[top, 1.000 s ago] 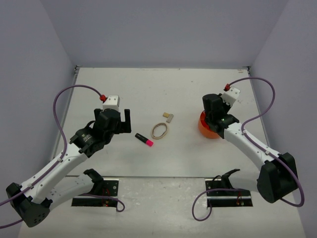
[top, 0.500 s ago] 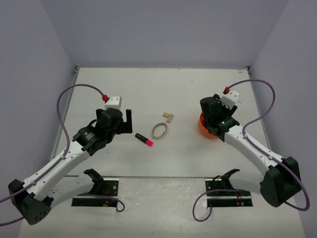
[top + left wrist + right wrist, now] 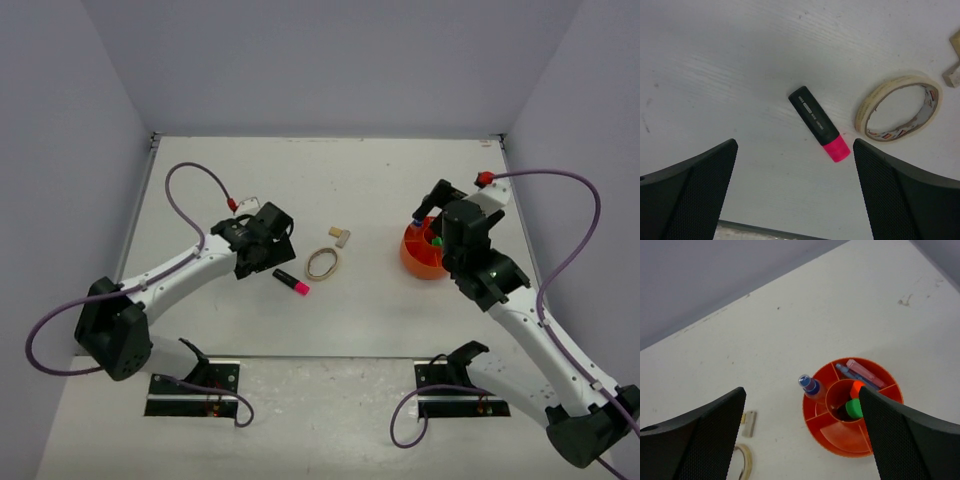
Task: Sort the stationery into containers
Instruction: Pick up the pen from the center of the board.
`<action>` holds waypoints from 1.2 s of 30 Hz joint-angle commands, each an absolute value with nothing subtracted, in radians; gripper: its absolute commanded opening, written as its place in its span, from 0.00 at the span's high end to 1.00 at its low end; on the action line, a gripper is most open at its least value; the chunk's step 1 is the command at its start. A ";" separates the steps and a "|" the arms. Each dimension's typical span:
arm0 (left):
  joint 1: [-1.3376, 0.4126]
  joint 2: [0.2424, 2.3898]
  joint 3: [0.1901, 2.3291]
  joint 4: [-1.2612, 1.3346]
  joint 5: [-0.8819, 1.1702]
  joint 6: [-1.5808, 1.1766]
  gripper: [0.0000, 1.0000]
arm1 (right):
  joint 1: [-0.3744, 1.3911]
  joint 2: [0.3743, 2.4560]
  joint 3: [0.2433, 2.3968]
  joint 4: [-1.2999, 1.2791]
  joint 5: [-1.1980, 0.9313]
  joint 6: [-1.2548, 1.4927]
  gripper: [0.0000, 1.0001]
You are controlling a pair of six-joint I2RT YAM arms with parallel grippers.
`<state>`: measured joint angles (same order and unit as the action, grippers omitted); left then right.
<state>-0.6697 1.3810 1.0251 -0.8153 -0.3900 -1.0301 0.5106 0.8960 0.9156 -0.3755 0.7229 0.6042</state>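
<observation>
A black highlighter with a pink end (image 3: 291, 283) (image 3: 819, 123) lies flat on the table. My left gripper (image 3: 282, 243) (image 3: 794, 145) hovers open just above and short of it. Right of it lie the roll of tan masking tape (image 3: 324, 263) (image 3: 900, 105) and the tiny tan block (image 3: 342, 236) (image 3: 749, 423). The orange pot (image 3: 420, 262) (image 3: 840, 440) holds a blue-white pen (image 3: 810, 386), orange-ended (image 3: 856, 388) and green-ended (image 3: 854, 409) highlighters, and pastel pink (image 3: 866, 373) and blue (image 3: 845, 370) ones. My right gripper (image 3: 430, 212) (image 3: 802, 390) hangs open above the pot, holding nothing.
Purple walls close the white table at the back and both sides. Two black mounting plates (image 3: 195, 390) (image 3: 465, 395) sit at the near edge. Purple cables (image 3: 190, 180) loop off both arms.
My right gripper has opened and drawn up and back from the pot. My left arm has swung right, bringing its open gripper over the pink-ended highlighter.
</observation>
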 commanded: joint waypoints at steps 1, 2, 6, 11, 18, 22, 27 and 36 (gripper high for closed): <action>-0.667 1.505 1.113 -0.873 -0.333 -1.309 0.00 | 0.517 0.884 0.930 -0.426 0.560 0.586 0.03; -0.668 1.522 1.117 -0.866 -0.315 -1.330 0.00 | 0.517 0.881 0.919 -0.421 0.542 0.584 0.03; -0.673 1.606 1.121 -0.804 -0.252 -1.360 0.02 | 0.517 0.868 0.893 -0.425 0.476 0.579 0.03; -0.675 1.707 1.104 -0.768 -0.225 -1.369 0.08 | 0.517 0.834 0.869 -0.415 0.429 0.562 0.03; -0.673 1.825 1.092 -0.735 -0.196 -1.377 0.53 | 0.518 0.804 0.861 -0.390 0.353 0.552 0.03; -0.675 1.829 1.049 -0.728 -0.177 -1.396 0.81 | 0.517 0.782 0.834 -0.353 0.244 0.538 0.04; -0.675 1.720 0.993 -0.705 -0.203 -1.423 1.00 | 0.523 0.771 0.725 -0.172 -0.152 0.492 0.01; -0.710 1.340 0.890 -0.541 -0.224 -1.374 1.00 | 0.794 0.934 0.542 0.181 -0.270 0.707 0.06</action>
<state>-0.6906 1.4974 0.9077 -0.6843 -0.2103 -1.3911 0.6518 0.8637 0.5543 -0.0254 -0.2599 0.6075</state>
